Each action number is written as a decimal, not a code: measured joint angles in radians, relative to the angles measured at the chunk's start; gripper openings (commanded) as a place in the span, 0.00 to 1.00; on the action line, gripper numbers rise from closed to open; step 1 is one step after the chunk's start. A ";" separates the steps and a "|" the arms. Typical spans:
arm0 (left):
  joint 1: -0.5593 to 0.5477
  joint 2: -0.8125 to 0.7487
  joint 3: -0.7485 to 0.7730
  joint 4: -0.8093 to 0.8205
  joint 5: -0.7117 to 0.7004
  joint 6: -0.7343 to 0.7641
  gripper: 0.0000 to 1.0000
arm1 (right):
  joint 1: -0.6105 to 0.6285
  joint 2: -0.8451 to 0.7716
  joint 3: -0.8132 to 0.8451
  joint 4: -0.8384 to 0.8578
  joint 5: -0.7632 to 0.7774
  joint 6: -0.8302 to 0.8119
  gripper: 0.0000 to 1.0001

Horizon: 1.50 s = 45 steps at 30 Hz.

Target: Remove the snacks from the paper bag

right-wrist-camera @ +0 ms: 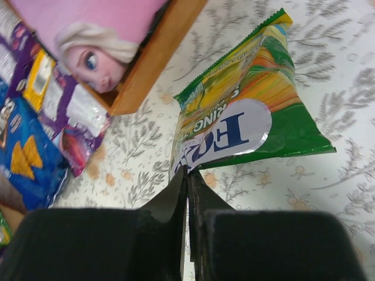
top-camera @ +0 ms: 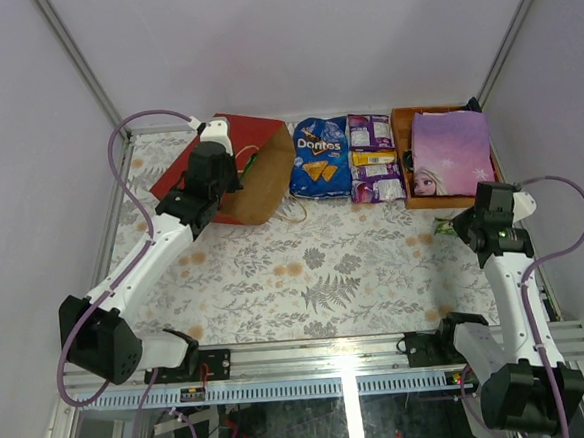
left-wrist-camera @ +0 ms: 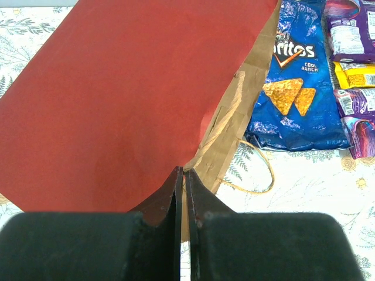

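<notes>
The paper bag (top-camera: 183, 171) lies on its side at the back left, red outside and brown inside, its mouth towards the snacks. My left gripper (left-wrist-camera: 183, 171) is shut on a twisted cord handle of the paper bag (left-wrist-camera: 117, 99). A blue Doritos bag (top-camera: 320, 157) lies flat to the right of the mouth, with purple packs (top-camera: 371, 131) and a yellow one (top-camera: 373, 157) beside it. My right gripper (right-wrist-camera: 188, 170) is shut on the corner of a green and yellow packet (right-wrist-camera: 246, 117), low over the cloth at the right. Something green shows inside the bag.
An orange tray (top-camera: 404, 161) at the back right holds a flat lilac princess-print item (top-camera: 450, 148). A tan cord handle (left-wrist-camera: 263, 175) of the bag loops onto the flowered cloth. White walls close in the back and both sides.
</notes>
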 measured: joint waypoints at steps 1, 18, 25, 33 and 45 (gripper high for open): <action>0.000 0.000 0.000 0.001 0.001 0.000 0.02 | 0.000 0.004 0.003 -0.015 0.025 0.022 0.00; 0.000 -0.013 -0.006 0.017 0.010 0.000 0.02 | -0.025 -0.117 0.024 -0.140 0.486 0.337 0.00; 0.000 -0.013 -0.006 0.017 0.020 0.000 0.02 | -0.026 -0.025 -0.056 -0.061 0.489 0.491 0.00; 0.000 -0.011 -0.006 0.017 0.019 0.001 0.02 | -0.026 0.156 -0.113 0.119 0.446 0.561 0.00; 0.000 0.029 -0.006 0.016 0.019 0.014 0.02 | -0.026 0.391 -0.116 0.298 0.351 0.655 0.27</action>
